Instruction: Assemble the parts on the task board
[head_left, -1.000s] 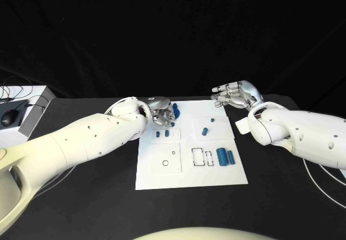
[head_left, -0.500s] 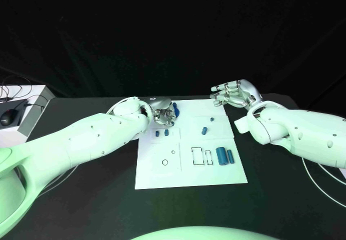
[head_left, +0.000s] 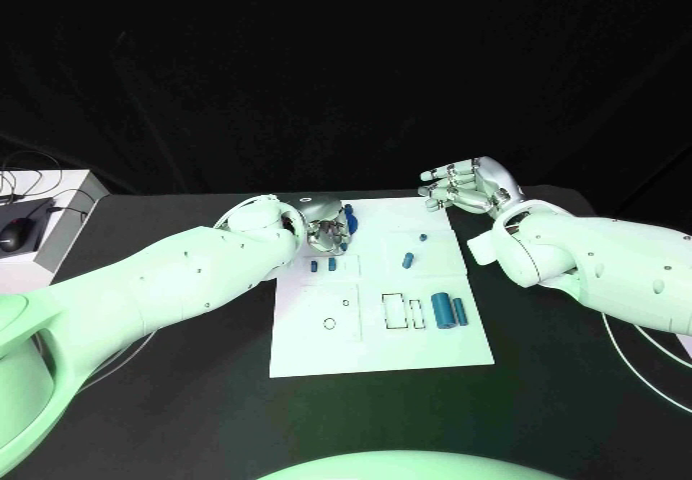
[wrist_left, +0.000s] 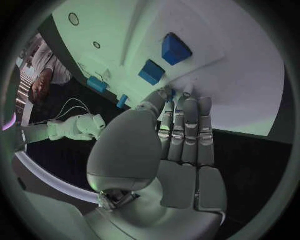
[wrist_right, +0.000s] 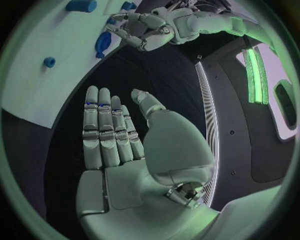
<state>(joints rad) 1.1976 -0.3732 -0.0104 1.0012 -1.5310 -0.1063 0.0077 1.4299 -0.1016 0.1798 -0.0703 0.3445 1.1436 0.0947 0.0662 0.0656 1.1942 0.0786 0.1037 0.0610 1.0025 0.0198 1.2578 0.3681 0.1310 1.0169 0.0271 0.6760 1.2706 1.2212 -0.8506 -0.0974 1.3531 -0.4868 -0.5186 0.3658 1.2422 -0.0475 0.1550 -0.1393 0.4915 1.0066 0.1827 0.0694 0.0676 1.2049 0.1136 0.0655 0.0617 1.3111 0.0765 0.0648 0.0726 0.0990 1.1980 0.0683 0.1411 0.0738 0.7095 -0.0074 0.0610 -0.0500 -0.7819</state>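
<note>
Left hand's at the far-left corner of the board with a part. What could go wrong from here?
1. The left hand pinches a small blue part at its fingertips only; it may slip.
2. Two blue parts lie just below that hand on the task board; lowering could knock them.
3. The right hand hovers open off the board, so it can't steady it.

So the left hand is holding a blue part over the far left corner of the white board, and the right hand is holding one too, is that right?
Not quite. The left hand does hold a blue part over the far left corner of the task board, but the right hand holds nothing: the right wrist view shows its fingers straight and bare, off the board's edge.
</note>
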